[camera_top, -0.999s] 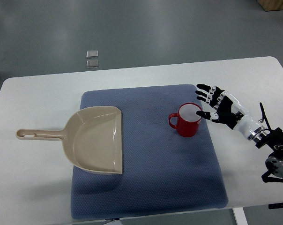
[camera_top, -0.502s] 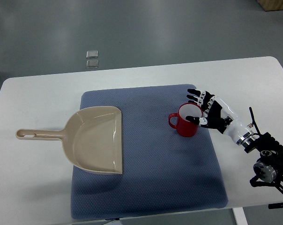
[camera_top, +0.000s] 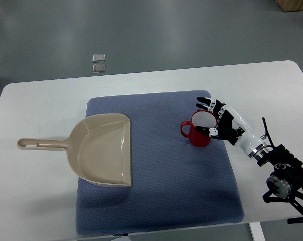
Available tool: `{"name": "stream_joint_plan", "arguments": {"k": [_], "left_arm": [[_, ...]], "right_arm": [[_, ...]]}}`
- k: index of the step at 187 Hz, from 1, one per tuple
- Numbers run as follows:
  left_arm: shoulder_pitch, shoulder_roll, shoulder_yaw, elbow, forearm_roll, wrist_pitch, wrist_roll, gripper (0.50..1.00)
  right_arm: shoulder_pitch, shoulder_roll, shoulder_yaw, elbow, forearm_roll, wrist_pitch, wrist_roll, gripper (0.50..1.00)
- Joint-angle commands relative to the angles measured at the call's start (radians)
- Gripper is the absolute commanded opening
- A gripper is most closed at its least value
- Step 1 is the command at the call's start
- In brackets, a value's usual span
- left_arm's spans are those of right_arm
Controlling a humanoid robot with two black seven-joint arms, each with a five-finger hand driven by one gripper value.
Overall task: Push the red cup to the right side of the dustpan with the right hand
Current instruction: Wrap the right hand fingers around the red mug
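Right hand (camera_top: pixel 217 120) has slid further in toward 9 o'clock since the earlier frames; it was off the red cup (camera_top: pixel 199 129) a second ago and now sits against the cup's 3 o'clock side. Cup itself has barely shifted, if at all. Fingers spread fairly wide and cupped around the far and right side of the rim, thumb low near the cup's 4 o'clock edge. No closed grip visible, just contact along the wall. Forearm and wrist run off toward 4 o'clock, ending in black joint hardware near the table's right edge.

Red cup stands upright on the blue mat (camera_top: pixel 156 201), in the mat's upper right part, handle pointing toward 9 o'clock, white inside showing. Beige dustpan (camera_top: pixel 101 150) lies at the mat's left edge, mouth facing 3 o'clock, handle sticking out toward 9 o'clock over the white table (camera_top: pixel 41 100). Cup is at 3 o'clock from the dustpan, well apart, bare mat between them.

Two small clear squares (camera_top: pixel 99 63) lie on the floor beyond the table at 12 o'clock. Left arm out of frame.
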Motion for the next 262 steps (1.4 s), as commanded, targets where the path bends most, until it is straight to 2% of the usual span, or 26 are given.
{"name": "stream_joint_plan", "arguments": {"k": [1, 20, 78, 102, 144, 262], "left_arm": [[0.000, 0.000, 0.000, 0.000, -0.001, -0.001, 0.000, 1.000], [0.000, 0.000, 0.000, 0.000, -0.001, -0.001, 0.000, 1.000], [0.000, 0.000, 0.000, 0.000, 0.000, -0.001, 0.000, 1.000], [0.000, 0.000, 0.000, 0.000, 0.000, -0.001, 0.000, 1.000], [0.000, 0.000, 0.000, 0.000, 0.000, 0.001, 0.000, 1.000], [0.000, 0.000, 0.000, 0.000, 0.000, -0.001, 0.000, 1.000]], "right_arm": [[-0.002, 0.010, -0.001, -0.004, -0.001, -0.020, 0.000, 0.926], [-0.002, 0.013, -0.001, -0.005, -0.001, -0.054, 0.000, 0.926], [0.001, 0.016, -0.001, -0.016, -0.005, -0.060, 0.000, 0.926], [0.001, 0.031, -0.001, -0.024, -0.030, -0.106, 0.000, 0.926], [0.008, 0.050, -0.001, -0.047, -0.043, -0.143, 0.000, 0.926], [0.015, 0.070, 0.001, -0.038, -0.028, -0.127, 0.000, 0.926]]}}
